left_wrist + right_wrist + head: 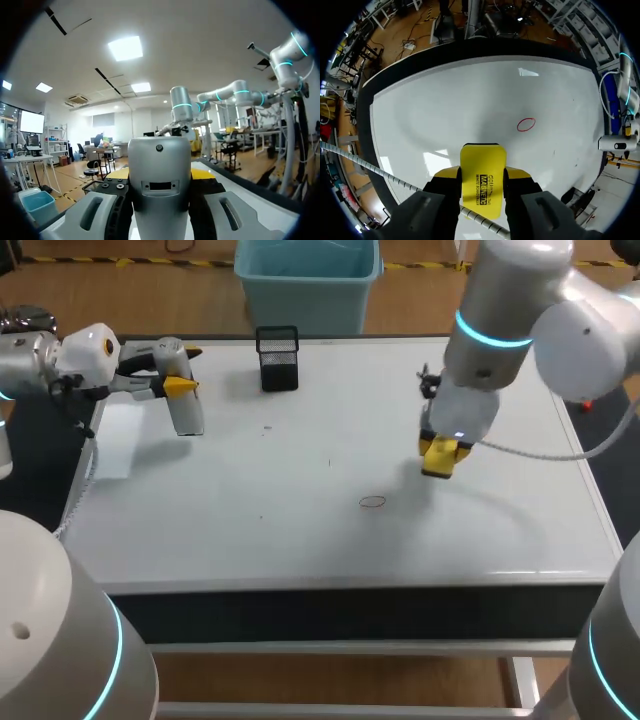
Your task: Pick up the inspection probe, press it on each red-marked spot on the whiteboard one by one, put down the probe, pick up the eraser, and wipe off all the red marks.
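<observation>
the right jaws grip the yellow eraser (482, 176) near the red ring (526, 124). it should land flat and sweep right across. the left jaws hold the probe (160, 185).

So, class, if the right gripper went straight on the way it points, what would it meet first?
Probably the bare white whiteboard surface: the right gripper, shut on the yellow block eraser, points down at it, seemingly short of the red oval mark.

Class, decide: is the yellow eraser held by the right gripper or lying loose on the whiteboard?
Held. The jaws of the right gripper press the yellow eraser from both sides.
</observation>
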Controlling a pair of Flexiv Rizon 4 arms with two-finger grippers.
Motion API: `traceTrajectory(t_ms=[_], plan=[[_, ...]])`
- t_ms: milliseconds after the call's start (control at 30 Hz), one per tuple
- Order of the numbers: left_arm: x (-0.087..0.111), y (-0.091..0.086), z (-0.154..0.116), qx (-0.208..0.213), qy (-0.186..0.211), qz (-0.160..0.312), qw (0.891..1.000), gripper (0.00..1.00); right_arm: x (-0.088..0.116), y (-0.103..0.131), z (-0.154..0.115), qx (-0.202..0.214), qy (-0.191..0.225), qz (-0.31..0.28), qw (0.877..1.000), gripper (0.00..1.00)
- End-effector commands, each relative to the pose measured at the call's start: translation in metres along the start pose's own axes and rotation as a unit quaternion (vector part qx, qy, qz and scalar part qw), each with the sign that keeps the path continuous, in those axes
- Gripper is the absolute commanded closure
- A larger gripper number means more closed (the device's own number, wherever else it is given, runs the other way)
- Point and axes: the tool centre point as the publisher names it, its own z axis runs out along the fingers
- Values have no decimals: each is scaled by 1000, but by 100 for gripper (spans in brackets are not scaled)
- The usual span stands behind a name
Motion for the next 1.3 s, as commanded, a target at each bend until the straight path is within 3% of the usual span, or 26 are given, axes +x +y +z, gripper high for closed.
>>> traceTrajectory(t_ms=[33,267,500,900,1300], plan=[[0,-1,0,0,0,0,1000,100,-25,19,3,17,19,-3,1000,100],[0,-1,0,0,0,0,1000,100,-60,46,20,4,27,-39,999,100],[0,-1,0,0,0,0,1000,100,-82,55,39,-16,41,-55,998,100],[0,-1,0,0,0,0,1000,100,-104,60,60,-25,57,-82,995,100],[0,-1,0,0,0,0,1000,100,-102,62,66,-30,61,-87,994,100]])
